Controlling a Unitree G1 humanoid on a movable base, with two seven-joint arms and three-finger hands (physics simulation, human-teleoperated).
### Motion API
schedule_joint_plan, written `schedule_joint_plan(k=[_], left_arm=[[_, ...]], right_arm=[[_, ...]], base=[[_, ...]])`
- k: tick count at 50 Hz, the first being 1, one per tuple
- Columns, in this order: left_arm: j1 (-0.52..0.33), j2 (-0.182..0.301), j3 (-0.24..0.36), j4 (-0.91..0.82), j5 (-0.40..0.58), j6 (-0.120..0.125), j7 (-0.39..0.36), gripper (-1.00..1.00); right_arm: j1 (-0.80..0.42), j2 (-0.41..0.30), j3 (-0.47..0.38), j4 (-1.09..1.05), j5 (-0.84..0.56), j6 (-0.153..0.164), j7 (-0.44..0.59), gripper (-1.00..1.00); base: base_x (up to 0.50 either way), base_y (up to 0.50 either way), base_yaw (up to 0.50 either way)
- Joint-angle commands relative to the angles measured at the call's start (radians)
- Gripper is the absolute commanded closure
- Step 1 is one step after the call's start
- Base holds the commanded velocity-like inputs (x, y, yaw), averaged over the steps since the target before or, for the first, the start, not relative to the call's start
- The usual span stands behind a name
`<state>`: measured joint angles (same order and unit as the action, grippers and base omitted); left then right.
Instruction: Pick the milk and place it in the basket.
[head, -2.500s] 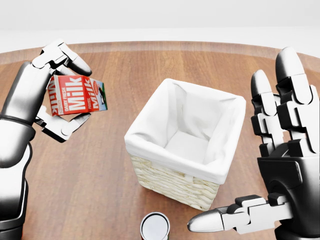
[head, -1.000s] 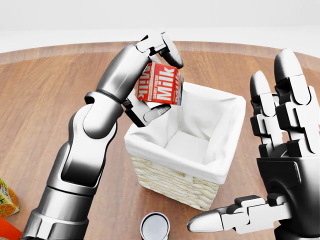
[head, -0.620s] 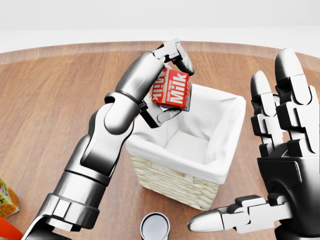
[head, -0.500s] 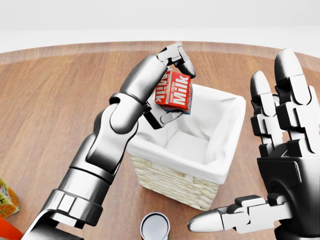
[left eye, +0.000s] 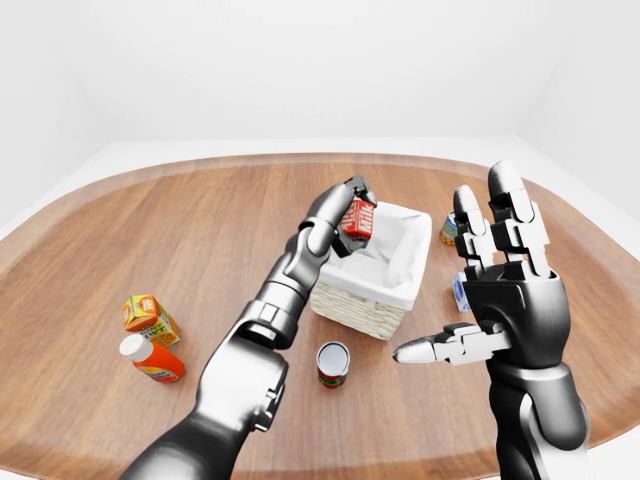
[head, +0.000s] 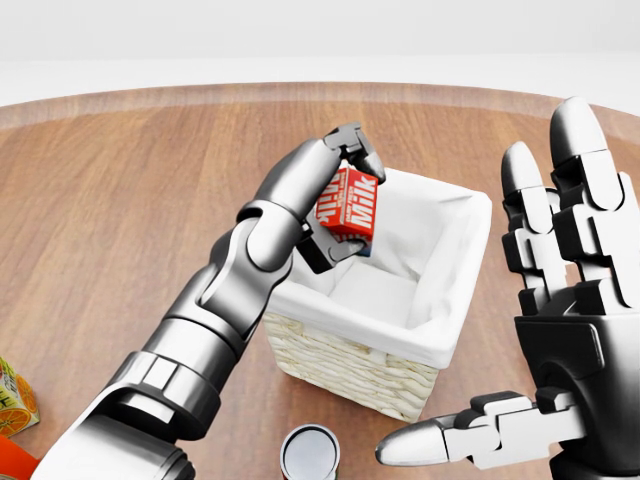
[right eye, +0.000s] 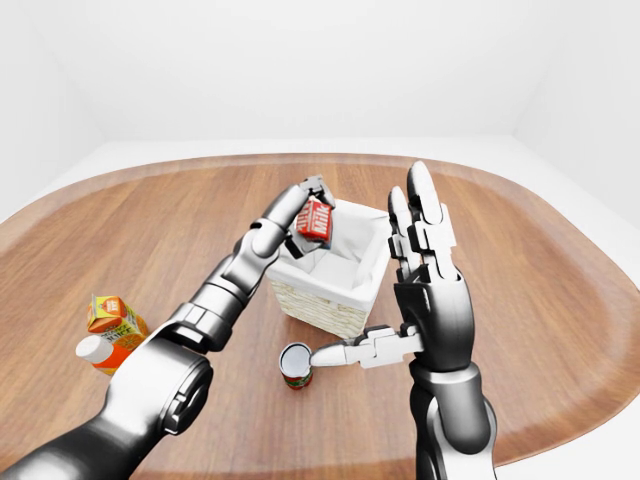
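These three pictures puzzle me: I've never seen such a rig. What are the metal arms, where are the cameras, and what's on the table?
It is a simulated humanoid robot; all three cameras sit on its head, looking over its own arms. Its left hand has its fingers closed round a red milk carton, held over the white-lined wicker basket. Its right hand is raised, open and empty. On the wooden table also lie a tin can, an orange juice carton and an orange bottle.

Red milk carton (head: 346, 203) with white lettering, tilted, is held clear above the 10 o'clock corner of the basket (head: 345, 352). Square wicker basket, lined with white cloth, stands upright on the worktop (head: 120, 200).
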<state>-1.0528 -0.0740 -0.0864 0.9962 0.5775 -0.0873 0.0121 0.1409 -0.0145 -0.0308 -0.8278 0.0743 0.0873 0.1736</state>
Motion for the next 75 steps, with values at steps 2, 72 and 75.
schedule_joint_plan(k=[2, 72, 75], left_arm=[[-0.048, -0.012, 0.018, 0.080, -0.003, 0.000, 0.067, 1.00], [-0.015, -0.044, 0.023, 0.219, 0.007, 0.000, 0.133, 1.00], [-0.015, -0.044, 0.023, 0.219, 0.010, 0.000, 0.136, 1.00]], right_arm=[[0.003, 0.000, 0.003, 0.002, -0.001, 0.000, 0.000, -1.00], [0.003, 0.000, -0.003, -0.007, 0.003, 0.000, 0.001, -1.00], [0.003, 0.000, -0.004, -0.007, 0.003, 0.000, 0.001, -1.00]], base=[[0.00, 0.00, 0.00], [0.00, 0.00, 0.00], [0.00, 0.00, 0.00]])
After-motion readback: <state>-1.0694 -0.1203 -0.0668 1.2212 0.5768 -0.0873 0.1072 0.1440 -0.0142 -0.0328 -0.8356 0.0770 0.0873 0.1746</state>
